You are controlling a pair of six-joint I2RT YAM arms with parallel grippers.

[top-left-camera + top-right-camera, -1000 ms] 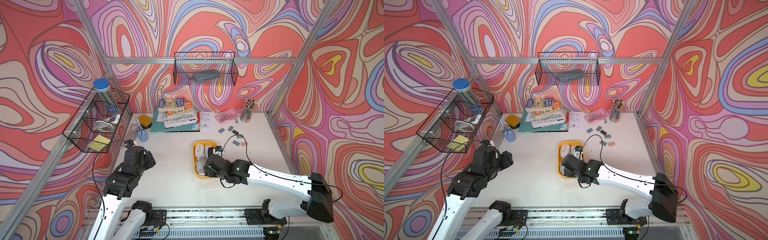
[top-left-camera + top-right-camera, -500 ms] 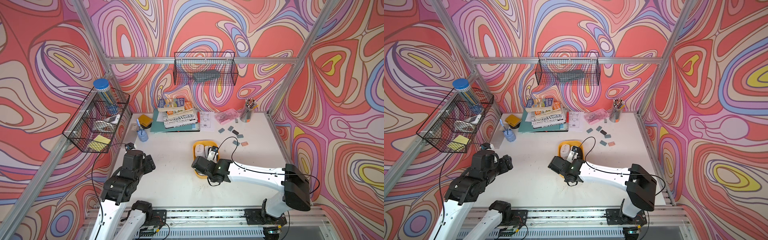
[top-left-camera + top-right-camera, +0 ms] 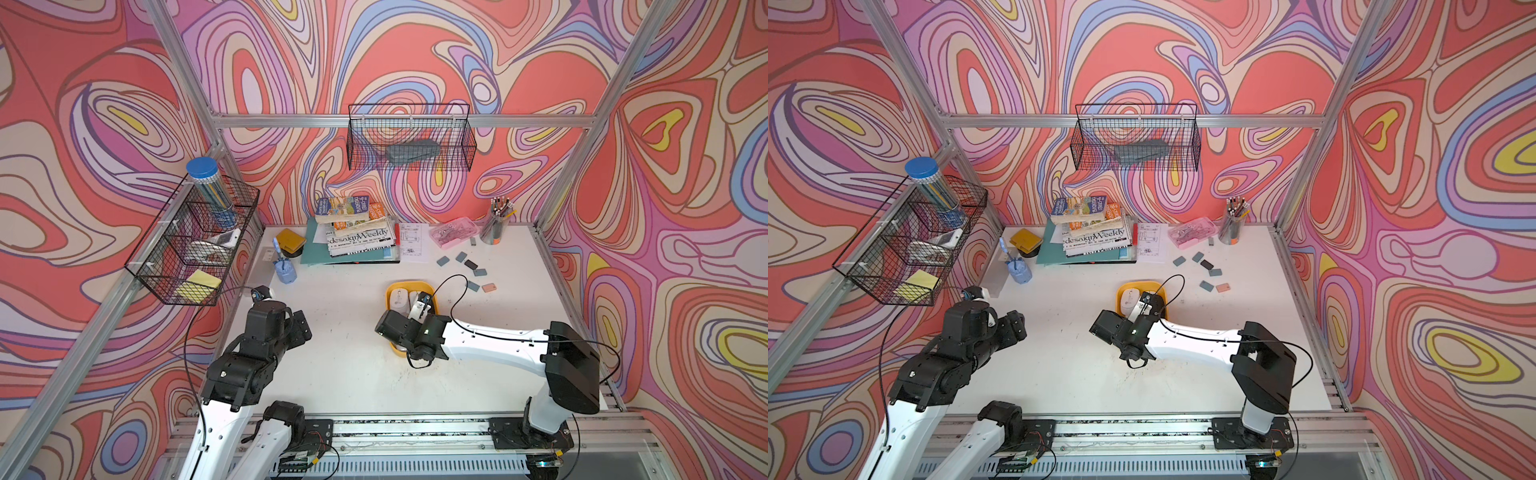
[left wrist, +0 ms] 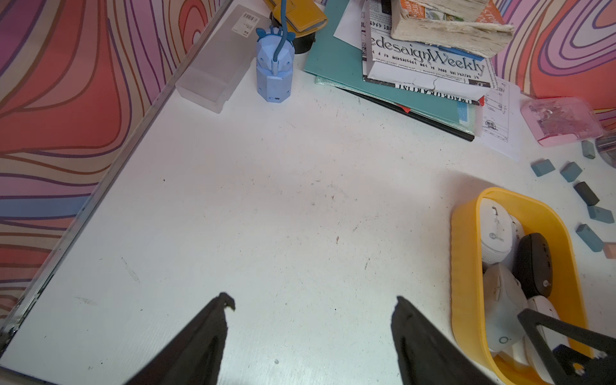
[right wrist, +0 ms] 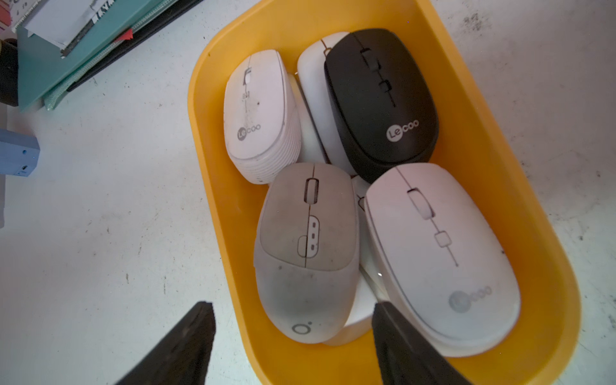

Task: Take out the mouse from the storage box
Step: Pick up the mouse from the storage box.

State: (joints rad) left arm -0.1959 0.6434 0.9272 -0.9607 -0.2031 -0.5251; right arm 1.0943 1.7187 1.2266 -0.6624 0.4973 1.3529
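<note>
My right end effector (image 5: 292,310) is part open and empty. The grey mouse (image 5: 305,246) lies just ahead of it in the storage box (image 5: 473,140). Hazard: one finger (image 5: 186,340) sits outside the box wall, so closing could clamp wall and mouse together.

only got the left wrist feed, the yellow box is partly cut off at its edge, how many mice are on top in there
observer: the right wrist view shows four on top in the storage box: a ribbed white mouse, a black mouse, a grey mouse and a large white mouse.
operator: is the right tool gripping one
observer: no, the right tool is open and holds nothing. One finger shows over the table outside the box wall, the other over the box beside the large white mouse, with the grey mouse between them.
</note>
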